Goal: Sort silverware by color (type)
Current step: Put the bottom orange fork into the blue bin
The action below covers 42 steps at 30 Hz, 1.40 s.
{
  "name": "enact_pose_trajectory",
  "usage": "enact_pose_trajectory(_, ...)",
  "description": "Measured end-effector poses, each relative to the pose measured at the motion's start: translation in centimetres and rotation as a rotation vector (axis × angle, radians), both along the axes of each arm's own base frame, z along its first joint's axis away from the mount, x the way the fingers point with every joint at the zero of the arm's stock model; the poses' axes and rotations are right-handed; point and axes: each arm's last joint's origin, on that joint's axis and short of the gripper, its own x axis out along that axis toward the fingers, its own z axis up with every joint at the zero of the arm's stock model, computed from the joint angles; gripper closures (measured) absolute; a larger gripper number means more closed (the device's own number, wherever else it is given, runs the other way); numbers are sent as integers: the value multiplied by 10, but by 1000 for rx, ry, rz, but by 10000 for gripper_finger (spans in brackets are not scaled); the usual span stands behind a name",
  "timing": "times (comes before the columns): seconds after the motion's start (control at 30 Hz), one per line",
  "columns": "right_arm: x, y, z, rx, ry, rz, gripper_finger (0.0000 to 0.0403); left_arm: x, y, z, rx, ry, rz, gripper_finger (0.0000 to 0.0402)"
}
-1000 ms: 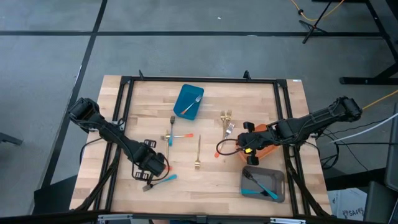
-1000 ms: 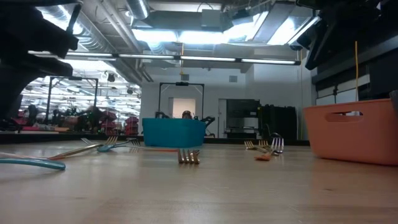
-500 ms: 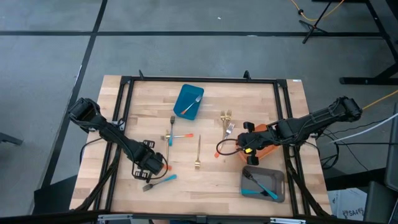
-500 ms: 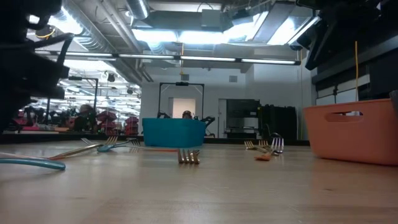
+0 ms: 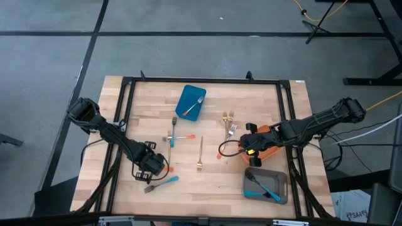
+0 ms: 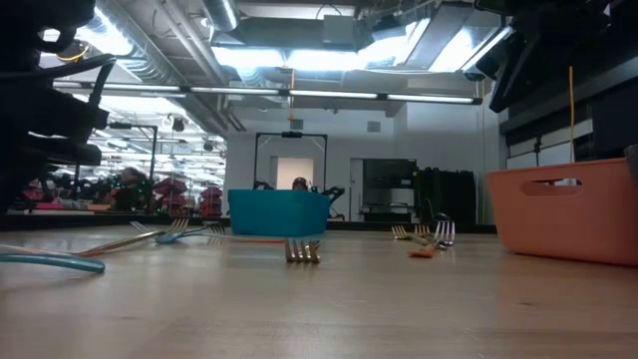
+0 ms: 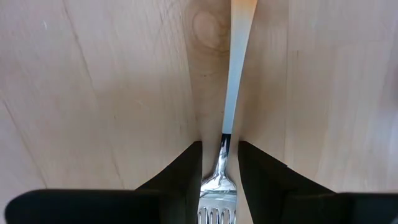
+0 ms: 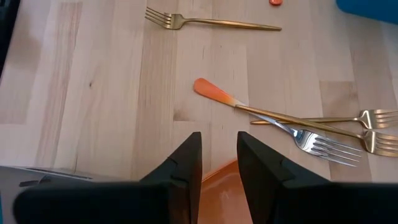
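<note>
High view: forks lie scattered on a wooden table (image 5: pixel 264 107) among a blue bin (image 5: pixel 184 99), orange bin (image 5: pixel 271 150) and grey bin (image 5: pixel 276 178).
The left gripper (image 5: pixel 151 171) hangs over an orange fork (image 5: pixel 162 183), fingers (image 7: pixel 180 177) slightly spread either side of its neck. The right gripper (image 5: pixel 251 145), narrowly parted, sits at the orange bin, near an orange fork (image 8: pixel 249 109).

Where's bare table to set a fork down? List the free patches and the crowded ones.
Free: the strip between the blue bin and the table's left edge, and the near middle between the blue fork and the grey bin. Crowded: around the gold forks beside the orange bin.
</note>
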Motion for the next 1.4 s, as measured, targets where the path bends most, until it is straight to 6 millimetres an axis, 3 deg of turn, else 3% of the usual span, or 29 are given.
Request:
enact_pose_trajectory(0.57, 0, 0, 0, 1, 0, -1, 310, 0, 0, -1, 9, -5, 7, 305)
enact_pose_trajectory(1.07, 0, 0, 0, 2, 0, -3, 310, 0, 1, -1, 14, -6, 22, 370)
enact_pose_trajectory(1.4, 0, 0, 0, 2, 0, -3, 310, 6, -3, 6, 9, -14, 18, 388)
